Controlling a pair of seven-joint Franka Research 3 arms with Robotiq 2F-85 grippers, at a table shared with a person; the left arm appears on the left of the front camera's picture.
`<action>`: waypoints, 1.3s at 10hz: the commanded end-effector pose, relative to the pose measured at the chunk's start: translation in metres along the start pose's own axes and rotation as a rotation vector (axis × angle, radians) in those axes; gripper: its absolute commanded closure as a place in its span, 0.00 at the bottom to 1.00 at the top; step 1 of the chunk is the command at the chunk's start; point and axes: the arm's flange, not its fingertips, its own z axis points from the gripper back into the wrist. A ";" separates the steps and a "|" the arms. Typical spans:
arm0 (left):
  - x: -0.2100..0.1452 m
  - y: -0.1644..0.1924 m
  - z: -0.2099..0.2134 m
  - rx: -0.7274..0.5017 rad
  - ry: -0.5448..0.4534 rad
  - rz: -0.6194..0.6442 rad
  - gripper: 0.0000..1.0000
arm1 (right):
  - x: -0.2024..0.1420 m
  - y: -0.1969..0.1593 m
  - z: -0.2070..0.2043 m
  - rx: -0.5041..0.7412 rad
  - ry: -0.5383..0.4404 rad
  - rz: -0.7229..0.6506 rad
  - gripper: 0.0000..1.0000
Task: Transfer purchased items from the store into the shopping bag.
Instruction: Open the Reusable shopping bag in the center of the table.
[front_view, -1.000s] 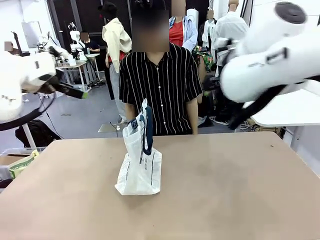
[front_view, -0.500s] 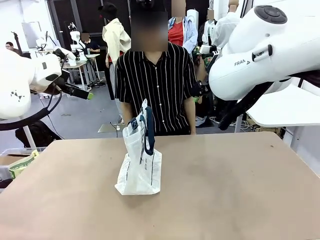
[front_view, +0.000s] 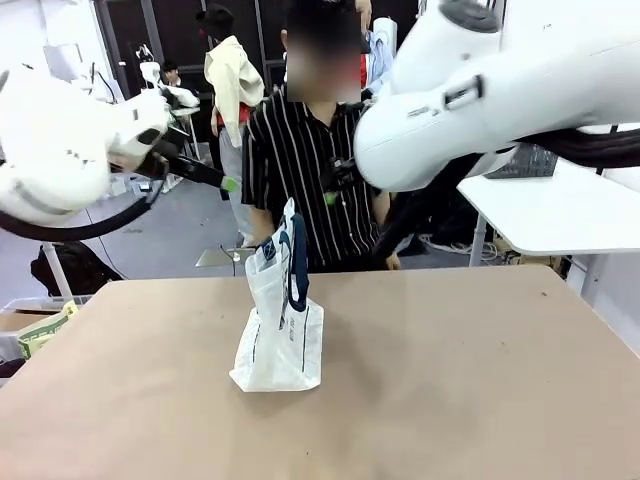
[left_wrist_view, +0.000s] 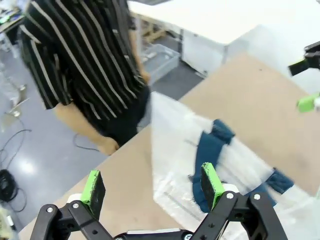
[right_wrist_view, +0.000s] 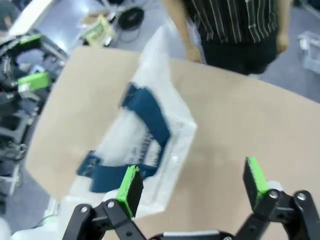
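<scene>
Hovering above the bag (front_view: 283, 320) with left gripper (left_wrist_view: 152, 184) and right gripper (right_wrist_view: 192, 182) spread wide, empty. Could flatten or tip that flimsy upright bag, or collide, if lowered together.

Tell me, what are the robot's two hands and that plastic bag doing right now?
Open, empty, up high: left gripper, right gripper. The shopping bag upright on the table, untouched. A person stands behind it.

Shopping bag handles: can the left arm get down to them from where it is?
Probably yes. The left gripper hangs open high over the table, aimed at the shopping bag. Its navy handles stand up with nothing over them, and the right gripper is well apart.
</scene>
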 end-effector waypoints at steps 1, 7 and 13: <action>0.020 0.044 -0.069 -0.099 0.047 -0.026 0.00 | 0.013 0.013 -0.017 0.074 0.062 -0.026 0.00; 0.041 0.046 -0.155 -0.280 0.137 0.022 0.00 | 0.008 0.042 -0.048 0.235 0.182 -0.008 0.00; 0.047 0.025 -0.190 -0.376 0.179 0.033 0.00 | -0.002 0.036 -0.065 0.278 0.225 0.000 0.00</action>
